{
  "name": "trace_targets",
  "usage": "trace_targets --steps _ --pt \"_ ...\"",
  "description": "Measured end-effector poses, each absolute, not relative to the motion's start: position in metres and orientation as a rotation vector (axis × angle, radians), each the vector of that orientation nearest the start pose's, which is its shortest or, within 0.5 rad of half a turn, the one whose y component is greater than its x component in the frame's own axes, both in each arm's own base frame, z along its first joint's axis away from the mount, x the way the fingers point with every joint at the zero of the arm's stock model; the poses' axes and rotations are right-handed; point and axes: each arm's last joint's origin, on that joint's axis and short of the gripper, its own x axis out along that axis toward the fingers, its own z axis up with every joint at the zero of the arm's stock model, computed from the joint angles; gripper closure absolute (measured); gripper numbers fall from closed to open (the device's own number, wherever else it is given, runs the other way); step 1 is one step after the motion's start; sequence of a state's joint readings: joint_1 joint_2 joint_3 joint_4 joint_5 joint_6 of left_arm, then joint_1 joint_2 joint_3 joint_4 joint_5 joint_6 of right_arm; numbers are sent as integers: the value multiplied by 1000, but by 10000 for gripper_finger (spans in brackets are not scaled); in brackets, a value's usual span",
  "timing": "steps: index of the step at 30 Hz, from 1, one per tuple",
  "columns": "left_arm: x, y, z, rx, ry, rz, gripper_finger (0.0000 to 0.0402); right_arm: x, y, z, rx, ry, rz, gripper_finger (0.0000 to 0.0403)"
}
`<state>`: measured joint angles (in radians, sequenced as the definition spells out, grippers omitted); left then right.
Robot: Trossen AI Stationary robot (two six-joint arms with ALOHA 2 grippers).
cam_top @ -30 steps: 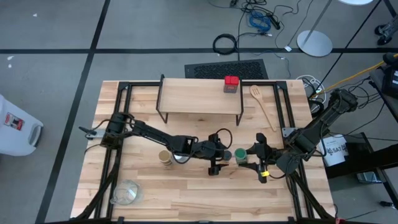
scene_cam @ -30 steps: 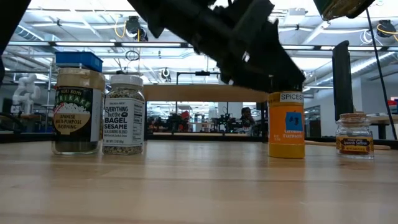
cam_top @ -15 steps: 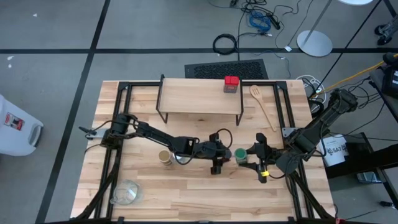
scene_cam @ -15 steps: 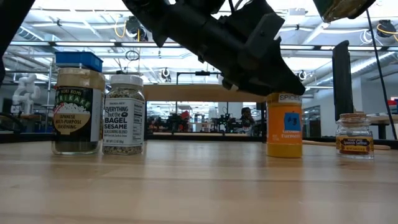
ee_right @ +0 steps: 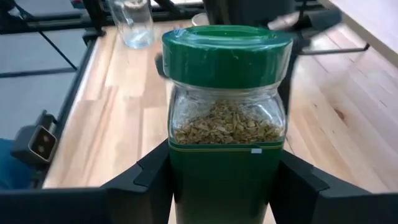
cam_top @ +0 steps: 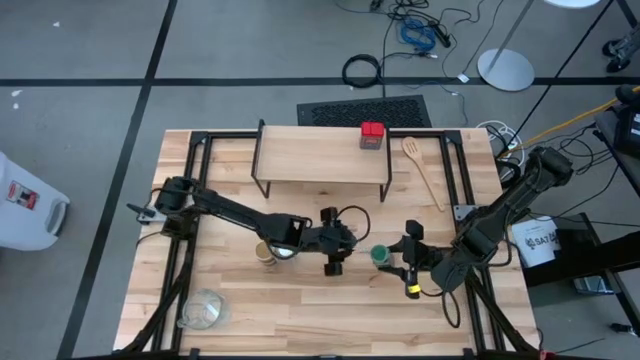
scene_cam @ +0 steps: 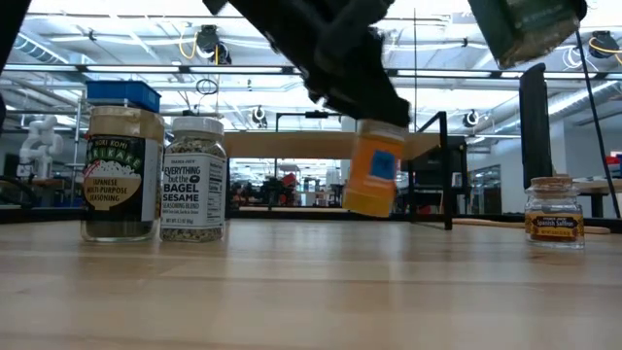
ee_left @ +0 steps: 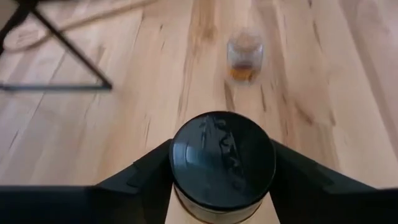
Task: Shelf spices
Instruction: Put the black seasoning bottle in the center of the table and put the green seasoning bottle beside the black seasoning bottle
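I've got my left pincer (cam_top: 333,258) clamped on the orange jar with the black lid (scene_cam: 372,181), well out in front of the shelf (cam_top: 320,157), toward the near side of the surface (cam_top: 300,310). In the low view that jar hangs tilted, clear of the wood. My left wrist camera shows the two dark fingers (ee_left: 146,173) pressed against either side of its black lid (ee_left: 222,158).

My right pincer (cam_top: 400,262) is clamped on the green-lidded jar (cam_top: 381,254), just beside the orange jar on its right, also in front of the shelf. In the right wrist view the fingers (ee_right: 152,174) hug the jar's green body, with dried flakes showing through the glass. Low view has it up high, off the wood.

The red square tin (cam_top: 372,135) sits on the shelf, at its back right corner. A tan-lidded jar (cam_top: 265,252) stands in front of the shelf, left of my left pincer. The low view shows a seasoning jar with a tan lid (scene_cam: 122,173) and a bagel sesame jar with a white lid (scene_cam: 194,178) side by side, plus a small cork-topped saffron jar (scene_cam: 555,211) further right. The wooden spoon (cam_top: 422,170) lies just right of the shelf, and the glass bowl (cam_top: 204,308) rests at the near left, well away from the shelf.
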<state>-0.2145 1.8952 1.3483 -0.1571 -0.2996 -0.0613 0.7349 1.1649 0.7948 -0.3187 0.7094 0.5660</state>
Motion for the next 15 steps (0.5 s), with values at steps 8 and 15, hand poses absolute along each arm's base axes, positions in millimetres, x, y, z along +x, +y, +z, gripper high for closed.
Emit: trace_targets --steps 8,15 --pt "400 -91 219 101 720 111 189 200 153 233 86 529 -206 214" --pt "396 -99 209 68 722 108 190 208 160 211 66 563 -272 210"
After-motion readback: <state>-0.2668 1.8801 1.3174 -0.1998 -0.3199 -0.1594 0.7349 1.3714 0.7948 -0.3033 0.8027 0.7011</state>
